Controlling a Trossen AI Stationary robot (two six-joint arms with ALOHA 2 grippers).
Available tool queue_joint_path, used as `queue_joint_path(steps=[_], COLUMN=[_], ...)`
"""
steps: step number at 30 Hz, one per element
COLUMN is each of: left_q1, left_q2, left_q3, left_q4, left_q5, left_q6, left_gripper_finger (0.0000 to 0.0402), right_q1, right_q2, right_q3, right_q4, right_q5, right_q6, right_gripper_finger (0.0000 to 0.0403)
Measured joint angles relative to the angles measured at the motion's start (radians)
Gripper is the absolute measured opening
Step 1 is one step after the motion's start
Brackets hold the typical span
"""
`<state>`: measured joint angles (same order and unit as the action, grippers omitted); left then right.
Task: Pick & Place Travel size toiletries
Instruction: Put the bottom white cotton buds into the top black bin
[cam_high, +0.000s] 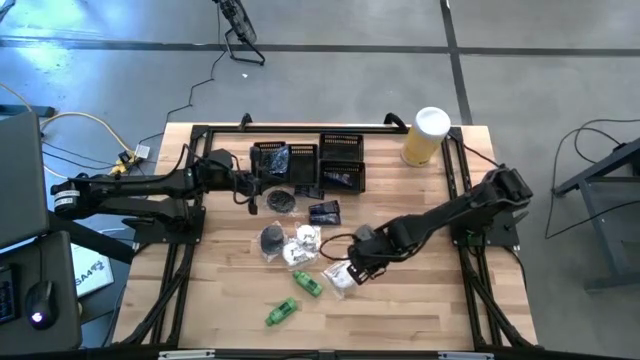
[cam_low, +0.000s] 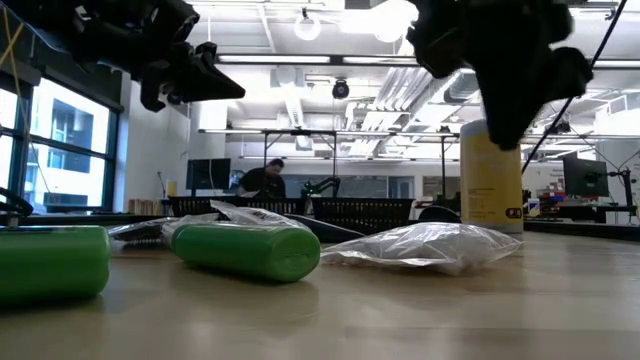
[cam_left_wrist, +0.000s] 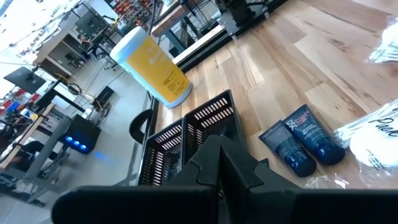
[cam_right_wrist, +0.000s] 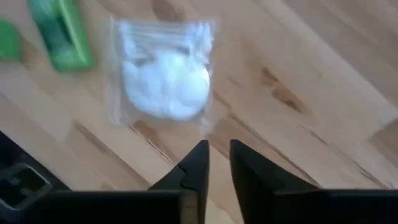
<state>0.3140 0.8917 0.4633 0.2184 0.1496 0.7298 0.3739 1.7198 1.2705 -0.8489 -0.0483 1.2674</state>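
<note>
The right gripper, its fingers parted only narrowly and empty, is held above a white sachet lying on the table at lower centre of the high view. The left gripper, fully closed, is held over the black mesh trays at upper centre.

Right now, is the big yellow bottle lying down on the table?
No, the yellow bottle stands upright on its base at the table's far corner, with its white lid on top, to the right of the black trays.

Two green tubes, one yellow cylinder
</note>
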Motion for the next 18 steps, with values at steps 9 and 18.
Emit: queue_joint_path(steps=[9, 18], left_q1=[0.0, 0.0], left_q2=[0.0, 0.0], left_q3=[0.0, 0.0], left_q4=[-0.004, -0.012], left_q5=[-0.003, -0.003], left_q6=[0.006, 0.006], left_gripper_finger=[0.0, 0.0], right_q1=[-0.002, 0.006], right_q2=[0.057, 0.057], right_q3=[0.0, -0.028], right_q4=[0.055, 0.116], right_q5=[-0.036, -0.043], right_q6=[-0.016, -0.061], right_gripper_finger=[0.0219, 0.0248])
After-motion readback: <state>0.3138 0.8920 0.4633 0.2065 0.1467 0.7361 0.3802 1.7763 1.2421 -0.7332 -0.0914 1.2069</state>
